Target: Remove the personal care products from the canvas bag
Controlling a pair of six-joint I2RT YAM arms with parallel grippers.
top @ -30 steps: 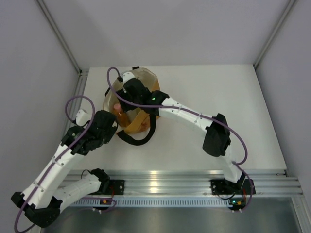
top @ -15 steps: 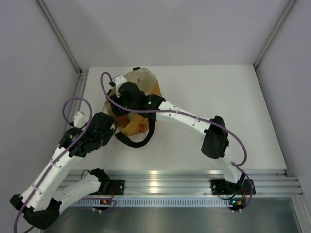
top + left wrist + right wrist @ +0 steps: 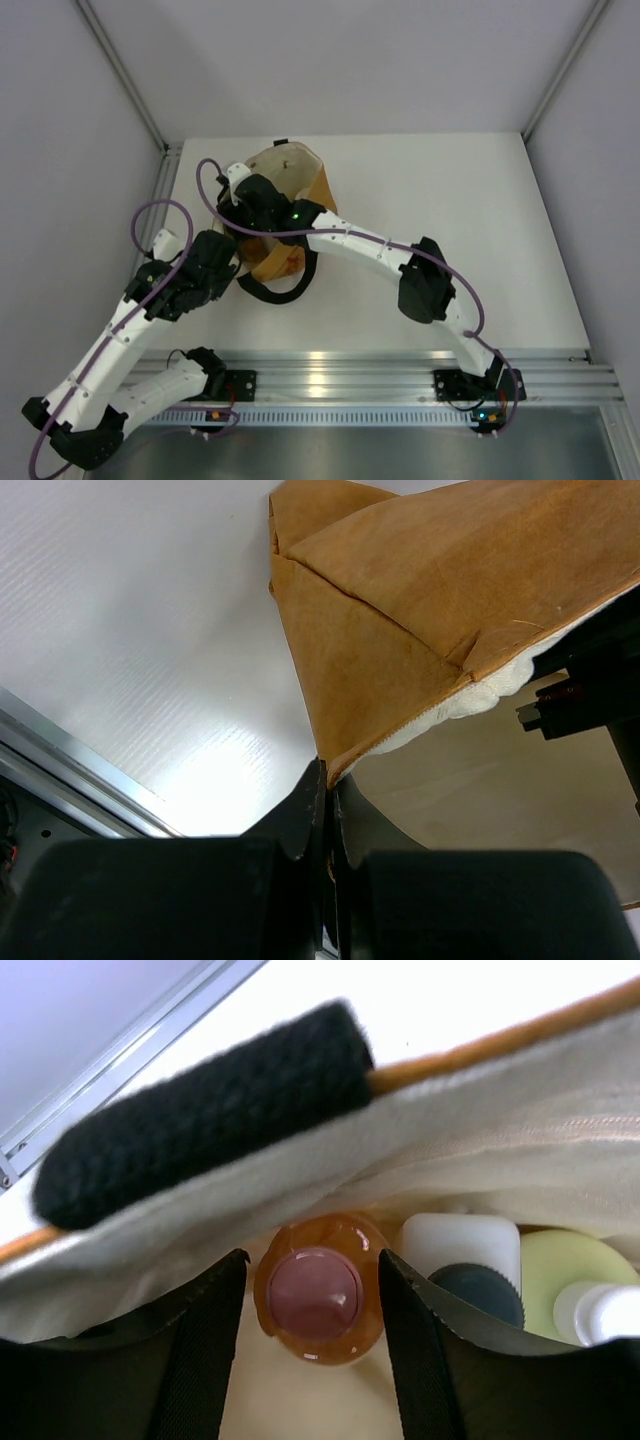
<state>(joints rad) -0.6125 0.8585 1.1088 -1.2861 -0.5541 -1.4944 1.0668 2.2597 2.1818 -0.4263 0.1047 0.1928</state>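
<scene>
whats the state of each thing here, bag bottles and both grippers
canvas bag: upright, mouth open
amber bottle: upright in the bag, pink cap on
whitish bottle: in the bag, black cap on
yellow-green bottle: in the bag, white cap on
left gripper: shut on the bag rim
right gripper: open, fingers either side of the amber bottle

White surface [image 3: 450, 200], pale grey walls [image 3: 350, 60] on three sides, slanting metal corner posts [image 3: 120, 70], aluminium rail [image 3: 350, 375] along near edge
</scene>
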